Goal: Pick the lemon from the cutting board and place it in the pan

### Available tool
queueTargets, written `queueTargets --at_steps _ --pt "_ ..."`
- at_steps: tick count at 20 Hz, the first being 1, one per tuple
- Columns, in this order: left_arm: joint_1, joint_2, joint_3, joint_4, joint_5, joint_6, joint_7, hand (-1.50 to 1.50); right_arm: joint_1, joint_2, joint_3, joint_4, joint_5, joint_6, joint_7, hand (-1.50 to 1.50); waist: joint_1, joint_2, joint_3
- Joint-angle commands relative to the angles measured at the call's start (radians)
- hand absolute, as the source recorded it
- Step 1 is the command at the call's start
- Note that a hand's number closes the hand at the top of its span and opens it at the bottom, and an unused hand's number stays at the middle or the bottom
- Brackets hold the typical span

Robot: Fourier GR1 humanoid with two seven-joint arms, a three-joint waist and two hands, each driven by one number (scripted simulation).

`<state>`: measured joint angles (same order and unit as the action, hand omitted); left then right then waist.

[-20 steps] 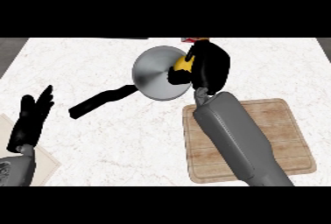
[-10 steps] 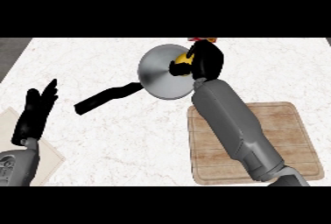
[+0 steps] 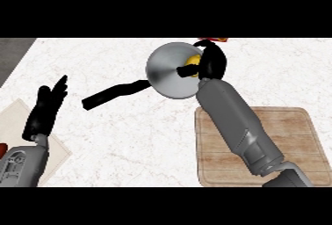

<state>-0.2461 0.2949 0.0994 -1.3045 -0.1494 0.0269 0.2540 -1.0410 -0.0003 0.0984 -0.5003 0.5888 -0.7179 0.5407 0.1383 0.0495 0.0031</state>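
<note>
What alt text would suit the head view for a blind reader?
The right robot hand is letting go of a lemon at the right edge of a grey pan on a marble counter. A wooden cutting board lies nearer, and the left robot hand rests open at the left.

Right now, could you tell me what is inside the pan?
Only the lemon shows, at the right of the pan, released by the right hand, which covers much of it and the rim.

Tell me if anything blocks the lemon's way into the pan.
Nothing visible does. The right hand, opened beside the lemon, is at the right rim of the pan, whose inside shows bare beside it.
</note>
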Motion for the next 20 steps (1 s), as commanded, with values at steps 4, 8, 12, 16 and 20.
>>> queueTargets --at_steps 4,8,12,16,20 --pt "-0.022 0.001 -0.008 -0.003 0.001 -0.014 0.017 0.00 0.014 0.000 -0.023 0.070 -0.126 -0.094 -0.185 -1.50 0.026 0.004 0.001" --pt "-0.030 -0.019 -0.011 0.029 0.000 -0.005 -0.003 0.00 -0.047 0.000 -0.078 0.056 -0.189 -0.148 -0.243 -1.50 0.019 0.009 0.000" --pt "-0.037 0.021 0.018 0.031 0.010 -0.022 0.000 0.00 -0.039 0.000 -0.088 0.054 -0.231 -0.248 -0.342 -1.50 0.005 -0.003 0.000" --pt "-0.018 0.019 0.017 0.031 0.006 -0.019 0.008 0.00 -0.075 0.000 -0.131 0.063 -0.285 -0.318 -0.384 -1.50 -0.010 -0.013 -0.001" --pt "0.003 0.027 0.044 0.056 0.011 -0.010 -0.017 0.00 -0.094 0.000 -0.165 0.126 -0.311 -0.363 -0.391 -1.50 -0.061 -0.026 -0.003"
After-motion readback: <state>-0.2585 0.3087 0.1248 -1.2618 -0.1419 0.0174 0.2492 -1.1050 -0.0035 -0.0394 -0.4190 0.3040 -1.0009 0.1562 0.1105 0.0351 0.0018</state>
